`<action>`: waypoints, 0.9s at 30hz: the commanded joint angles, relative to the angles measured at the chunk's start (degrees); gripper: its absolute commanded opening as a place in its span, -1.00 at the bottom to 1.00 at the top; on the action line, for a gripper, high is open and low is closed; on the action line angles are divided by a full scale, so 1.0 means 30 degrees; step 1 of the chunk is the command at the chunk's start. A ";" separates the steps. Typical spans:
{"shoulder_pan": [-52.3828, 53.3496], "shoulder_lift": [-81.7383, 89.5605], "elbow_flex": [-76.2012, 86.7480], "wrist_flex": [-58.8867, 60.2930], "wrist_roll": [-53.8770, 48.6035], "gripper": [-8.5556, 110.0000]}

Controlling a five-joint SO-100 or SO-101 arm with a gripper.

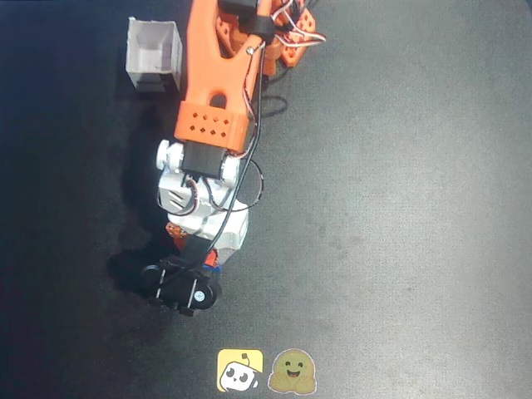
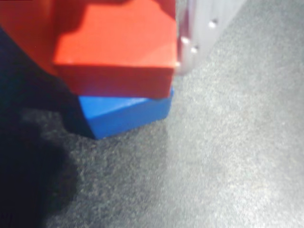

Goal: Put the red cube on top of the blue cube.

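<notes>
Hidden almost wholly under the arm [image 1: 212, 125] in the overhead view: red cube [image 1: 178, 235] and blue cube [image 1: 214, 261], mere slivers. Cut off by the top edge in the wrist view: red cube [image 2: 114, 47]. Covered from above: blue cube [image 2: 126, 114]. Blurred: pale gripper [image 2: 199, 33] at top right, grip unreadable.

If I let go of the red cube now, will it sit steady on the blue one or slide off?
Probably steady: in the wrist view the red cube has flat faces and sits over the blue cube, so it shouldn't roll. Its matte faces suggest decent grip. It looks turned relative to the blue one, overhanging somewhat, so a nudge from the fingers might tip it.
</notes>
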 commanded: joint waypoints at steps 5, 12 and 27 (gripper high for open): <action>0.0059 0.0469 0.0234 -0.0527 0.0088 -0.77; 0.0059 0.0498 0.0234 -0.0527 0.0088 -0.66; 0.0117 0.0732 -0.0059 -0.0645 0.0088 -0.45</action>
